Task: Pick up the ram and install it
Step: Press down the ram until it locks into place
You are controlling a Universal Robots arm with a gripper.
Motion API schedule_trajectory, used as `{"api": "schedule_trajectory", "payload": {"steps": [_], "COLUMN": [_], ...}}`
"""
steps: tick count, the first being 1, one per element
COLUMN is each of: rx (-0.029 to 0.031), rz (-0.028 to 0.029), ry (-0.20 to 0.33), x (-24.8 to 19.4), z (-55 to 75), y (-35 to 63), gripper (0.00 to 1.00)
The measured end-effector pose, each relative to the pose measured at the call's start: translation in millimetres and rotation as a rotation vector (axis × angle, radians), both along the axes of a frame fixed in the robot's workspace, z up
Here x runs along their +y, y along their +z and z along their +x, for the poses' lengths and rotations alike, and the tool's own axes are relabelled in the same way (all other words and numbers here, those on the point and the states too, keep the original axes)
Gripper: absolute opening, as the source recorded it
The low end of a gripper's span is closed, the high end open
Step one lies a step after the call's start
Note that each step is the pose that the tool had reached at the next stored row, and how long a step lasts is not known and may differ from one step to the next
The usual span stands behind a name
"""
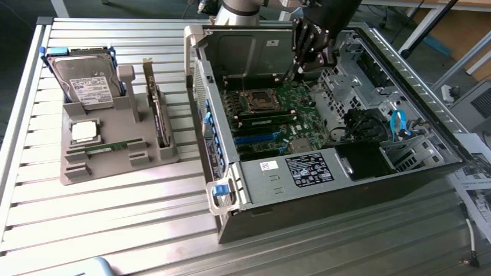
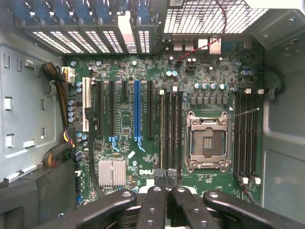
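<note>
**A:** Where to look for the long, narrow green circuit-board stick of ram (image 1: 107,148)?

**B:** Lying flat in a groove of the grey moulded holder (image 1: 77,172), toward the edge of the slatted metal desk (image 1: 115,230) at the exterior view's left. Kept in a fitted groove, probably to leave a long edge free for gripping.

**A:** And the black pincer (image 2: 162,187)?

**B:** Over the open grey-and-black computer case (image 1: 253,172), well apart from that holder. Closed narrow, fingertips nearly together. No thin thing clamped there.

**A:** Poised over what?

**B:** Over the green motherboard (image 2: 128,119), high above the long dark memory slots (image 2: 171,124) just beside the square silver processor socket (image 2: 208,140). Lined up with those slots, likely for a straight push downward.

**A:** Anything else in the holder?

**B:** A silver hard drive in a blue frame (image 1: 88,83), a square silver processor chip (image 1: 83,131), and a tall green expansion card (image 1: 157,115) standing on edge.
</note>
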State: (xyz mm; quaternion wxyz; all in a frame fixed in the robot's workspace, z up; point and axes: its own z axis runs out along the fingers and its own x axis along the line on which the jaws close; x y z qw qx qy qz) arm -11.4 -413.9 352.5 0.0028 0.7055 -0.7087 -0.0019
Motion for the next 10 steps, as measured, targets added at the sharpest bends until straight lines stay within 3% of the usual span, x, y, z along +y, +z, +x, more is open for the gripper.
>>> {"api": "schedule_trajectory", "payload": {"steps": [10], "rx": [0.0], "rz": [0.0], "ry": [-0.18], "x": [0.0], "z": [0.0], "y": [0.0], "gripper": [0.11]}}
